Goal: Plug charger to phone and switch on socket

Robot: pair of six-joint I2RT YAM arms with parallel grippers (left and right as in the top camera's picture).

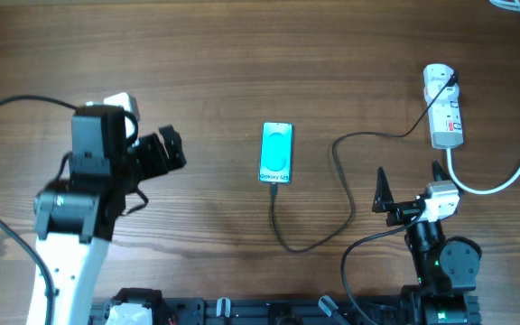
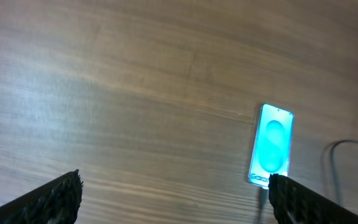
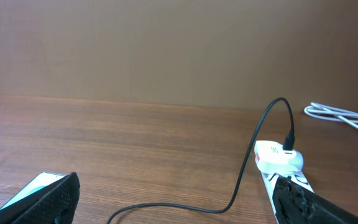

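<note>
The phone [image 1: 276,153] lies flat at the table's middle, its cyan screen lit and its white text strip at the near end. The black charger cable [image 1: 348,203] runs from the phone's near end, loops round, and goes up to the white socket [image 1: 443,108] at the far right. Its tip meets the phone's edge. My left gripper [image 1: 171,150] is open and empty, left of the phone. My right gripper [image 1: 411,186] is open and empty, just short of the socket. The left wrist view shows the phone [image 2: 272,144] ahead of the open jaws [image 2: 173,200]. The right wrist view shows the socket [image 3: 279,157], the cable [image 3: 244,183] and the open jaws [image 3: 176,202].
A thick white cable [image 1: 513,176] leaves the socket and curves up the right edge to the far corner; it also shows in the right wrist view [image 3: 340,115]. A brown wall stands behind the table. Black arm bases sit along the front edge.
</note>
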